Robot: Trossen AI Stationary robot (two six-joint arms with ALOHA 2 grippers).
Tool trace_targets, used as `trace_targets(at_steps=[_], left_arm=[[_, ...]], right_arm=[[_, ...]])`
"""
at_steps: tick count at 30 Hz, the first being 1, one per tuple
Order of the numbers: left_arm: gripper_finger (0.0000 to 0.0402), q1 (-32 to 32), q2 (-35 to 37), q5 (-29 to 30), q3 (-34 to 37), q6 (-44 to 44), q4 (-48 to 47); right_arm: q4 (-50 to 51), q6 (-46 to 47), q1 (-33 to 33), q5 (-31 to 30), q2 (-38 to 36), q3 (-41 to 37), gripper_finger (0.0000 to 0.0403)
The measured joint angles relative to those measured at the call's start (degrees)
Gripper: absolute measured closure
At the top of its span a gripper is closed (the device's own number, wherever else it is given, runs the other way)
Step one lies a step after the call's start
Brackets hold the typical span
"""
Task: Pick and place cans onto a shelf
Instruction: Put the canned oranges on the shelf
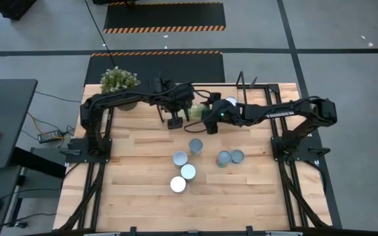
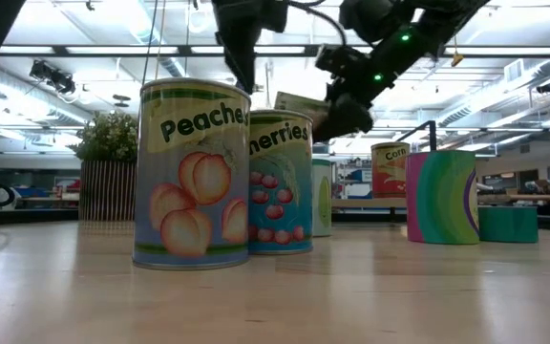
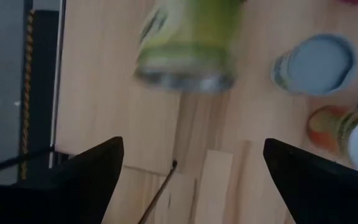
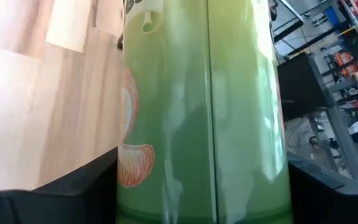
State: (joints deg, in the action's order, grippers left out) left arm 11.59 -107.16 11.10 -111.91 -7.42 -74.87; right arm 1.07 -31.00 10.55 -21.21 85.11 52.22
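Observation:
My right gripper is shut on a green can with orange-segment pictures, held in the air over the table's far middle; the can also shows in the high view. My left gripper is open and empty just left of that can, its fingers spread above the tabletop. Several cans stand upright on their bases mid-table, among them the peaches can and the cherries can. The shelf lies at the far right with black end frames. My right gripper pinches the green can's curved side wall between its two fingers, one on either side. The fingers come from the table's right, slanting downward. The can is lifted clear of the table and tilted.
A potted plant stands at the far left corner. Standing cans cluster at mid-table and a pair to the right. A white can top shows by the shelf's left end. Bare wood lies toward the near edge.

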Motion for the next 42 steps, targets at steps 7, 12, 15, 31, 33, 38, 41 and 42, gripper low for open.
trace_targets(at_steps=[7,12,15,31,33,38,41,42], left_arm=[[0.0012,-0.63,10.85,0.24,18.13,-0.5,17.19],[0.0013,-0.67,18.25,0.26,29.93,-1.98,29.1],[0.0013,-0.71,21.52,-1.52,34.82,-2.27,35.12],[0.0013,-2.53,25.95,-8.58,46.23,-8.86,60.43],[0.0013,-2.76,26.96,-8.92,46.88,-9.73,60.51],[0.0013,-2.86,31.01,-9.28,51.61,-9.75,66.35],[0.0013,-2.86,32.42,-9.86,56.82,-9.7,74.02],[0.0013,-2.84,32.5,-9.86,58.14,-9.51,77.58]], right_arm=[[-4.39,3.68,-1.11,3.03,-4.05,-4.46,0.008],[-10.94,5.36,-0.55,11.72,-5.11,-5.83,0.008],[-15.4,6.75,0.26,17.14,-4.79,-5.85,0.008],[-23.97,9.87,1.03,29.35,-4.6,-5.87,0.008],[-23.82,10.04,1.18,29.58,-4.58,-6.26,0.008],[-31.47,11.24,1.92,29.94,-4.74,-11.22,0.008],[-38.28,12.34,2.07,29.92,-4.6,-13.86,0.008],[-39.96,12.79,2.04,30.04,-4.56,-14.49,0.008]])
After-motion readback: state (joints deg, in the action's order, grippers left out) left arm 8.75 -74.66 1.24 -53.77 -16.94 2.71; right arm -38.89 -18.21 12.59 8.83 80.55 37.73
